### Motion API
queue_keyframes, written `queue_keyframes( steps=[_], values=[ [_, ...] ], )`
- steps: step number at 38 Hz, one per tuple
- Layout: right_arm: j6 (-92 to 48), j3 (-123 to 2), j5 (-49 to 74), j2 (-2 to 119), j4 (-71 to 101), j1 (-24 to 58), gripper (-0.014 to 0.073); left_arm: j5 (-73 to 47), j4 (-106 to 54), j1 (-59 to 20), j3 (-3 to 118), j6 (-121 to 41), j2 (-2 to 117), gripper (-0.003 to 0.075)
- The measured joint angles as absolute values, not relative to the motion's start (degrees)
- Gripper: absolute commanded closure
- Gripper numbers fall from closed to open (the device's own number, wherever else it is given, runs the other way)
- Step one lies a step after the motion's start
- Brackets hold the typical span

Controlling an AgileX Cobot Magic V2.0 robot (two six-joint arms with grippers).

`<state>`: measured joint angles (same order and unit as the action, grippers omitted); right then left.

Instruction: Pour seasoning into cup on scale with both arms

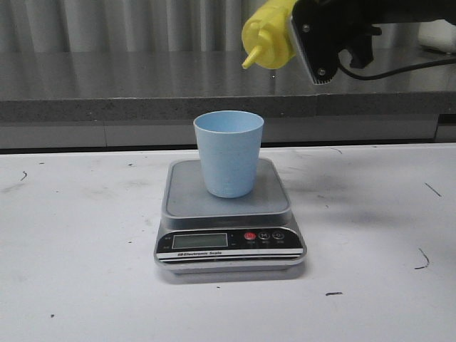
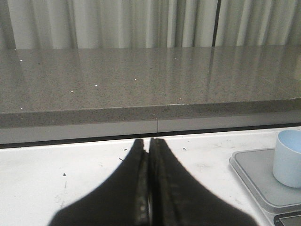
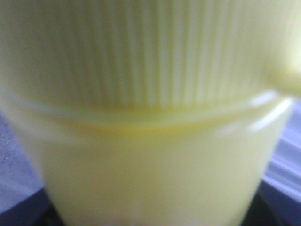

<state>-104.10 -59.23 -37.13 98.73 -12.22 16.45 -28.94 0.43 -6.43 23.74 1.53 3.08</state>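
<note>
Closest to the front camera sits the scale (image 1: 229,221), its black panel and display at lower centre of the frame, with the cup (image 1: 229,153) standing upright on the steel platform, roughly centred; well above and to the right, at the top edge, the right gripper (image 1: 296,32) holds the seasoning (image 1: 269,37) tipped over so the nozzle points down and to the left, its tip ending above the right part of the cup's mouth, inside the rim; judged from that, a squeeze now would likely send seasoning into the cup, though the height of the bottle would widen any stray stream; a sideways move made too low could also clip the light cup and topple it; nothing can be seen leaving the nozzle; the right wrist view adds what the front one lacks, a blurred close look at the ribbed cap and yellow body filling the frame, so the bottle sits right against that camera, though the fingers themselves are barely visible there and how tightly they press cannot be told; the left wrist view alone shows the left gripper (image 2: 149,188), its fingers pressed together on nothing, low over the table with the scale and cup at the frame's right edge, well apart from it.
</note>
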Motion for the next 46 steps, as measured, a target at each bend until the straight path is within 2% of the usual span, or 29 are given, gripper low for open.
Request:
queue_keyframes(
  steps=[14,21,29,36,46],
  values=[
    [-94.35,-59.23,-37.61,98.73,-11.08,16.45,0.0556,-28.94,0.43,-6.43,23.74,1.53,3.08,0.0740],
    [-76.88,-59.23,-39.55,98.73,-4.02,16.45,0.0556,-28.94,0.43,-6.43,23.74,1.53,3.08,0.0740],
    [-51.49,-59.23,-39.90,98.73,15.53,16.45,0.0556,-28.94,0.43,-6.43,23.74,1.53,3.08,0.0740],
    [-29.28,-59.23,-34.56,98.73,28.07,16.45,0.0556,-29.04,0.43,-6.43,23.74,1.53,3.08,0.0740],
    [-20.36,-59.23,-25.43,98.73,29.03,16.45,0.0556,-29.04,0.43,-6.43,23.74,1.53,3.08,0.0740]
  ],
)
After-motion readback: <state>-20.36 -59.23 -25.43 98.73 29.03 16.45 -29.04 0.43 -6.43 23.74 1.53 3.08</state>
